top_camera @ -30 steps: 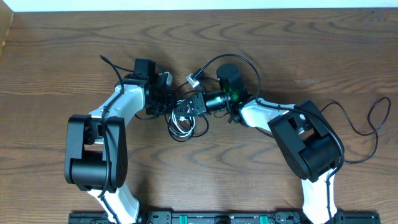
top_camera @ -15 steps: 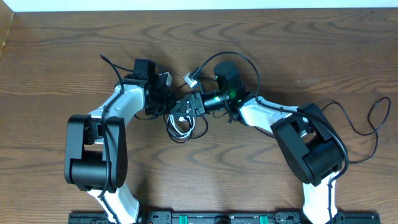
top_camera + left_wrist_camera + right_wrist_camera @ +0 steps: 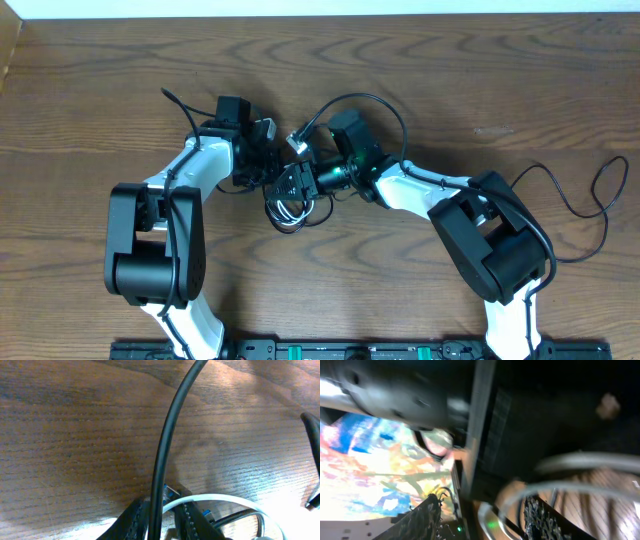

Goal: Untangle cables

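Note:
The cables [image 3: 291, 207] lie tangled in a small heap of white and black loops between my two grippers. A white plug end [image 3: 298, 140] sticks up behind the heap, and a black cord [image 3: 378, 101] arcs from it over the right wrist. My left gripper [image 3: 264, 163] sits at the heap's left. In the left wrist view it [image 3: 162, 512] is partly open, and a black cable [image 3: 167, 445] rises between the fingers, with a white cable [image 3: 220, 498] curving past. My right gripper [image 3: 287, 186] is over the heap and open [image 3: 485, 515], white loops [image 3: 520, 495] lying between its fingers.
A separate thin black cord [image 3: 585, 205] loops on the wooden table [image 3: 450, 60] at the far right. The right arm's base [image 3: 453, 349] and left arm's base [image 3: 246, 351] stand near the front edge. The right wrist view is blurred.
My right gripper has opened and slid left onto the heap. The white plug end shifted a little left. The left gripper has kept its opening and place.

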Motion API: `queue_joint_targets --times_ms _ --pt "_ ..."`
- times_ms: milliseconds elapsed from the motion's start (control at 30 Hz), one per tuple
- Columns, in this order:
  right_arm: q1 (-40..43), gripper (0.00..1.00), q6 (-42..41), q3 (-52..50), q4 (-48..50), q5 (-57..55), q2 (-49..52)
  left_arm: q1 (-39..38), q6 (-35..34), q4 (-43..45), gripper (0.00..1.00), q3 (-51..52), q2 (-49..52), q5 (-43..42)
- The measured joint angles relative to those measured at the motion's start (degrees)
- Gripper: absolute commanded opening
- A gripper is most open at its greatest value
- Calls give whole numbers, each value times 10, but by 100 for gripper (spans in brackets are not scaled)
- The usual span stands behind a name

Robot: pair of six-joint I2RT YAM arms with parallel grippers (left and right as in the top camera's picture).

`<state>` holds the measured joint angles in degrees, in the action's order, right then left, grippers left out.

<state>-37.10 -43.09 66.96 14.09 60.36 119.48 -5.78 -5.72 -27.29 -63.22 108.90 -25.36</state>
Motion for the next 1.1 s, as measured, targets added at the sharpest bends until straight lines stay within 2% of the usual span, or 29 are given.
queue_joint_targets --times_ms 67,167,367,567,600,667,933,1100 --pt "-2 49 17 1 -40 -10 -1 0 0 0 25 0 0 0" --pt "-11 39 42 1 -79 -29 -2 0 0 0 25 0 0 0" --pt "-25 20 73 1 -82 -40 -2 0 0 0 25 0 0 0" --pt "-6 21 78 1 -85 -26 -2 0 0 0 25 0 0 0" --pt "-2 16 79 1 -86 -23 -2 0 0 0 25 0 0 0" --pt "4 1 83 1 -89 -19 -2 0 0 0 25 0 0 0" --pt "15 1 107 1 -107 -11 -2 0 0 0 25 0 0 0" --pt "51 1 111 1 -107 6 -4 0 0 0 25 0 0 0"
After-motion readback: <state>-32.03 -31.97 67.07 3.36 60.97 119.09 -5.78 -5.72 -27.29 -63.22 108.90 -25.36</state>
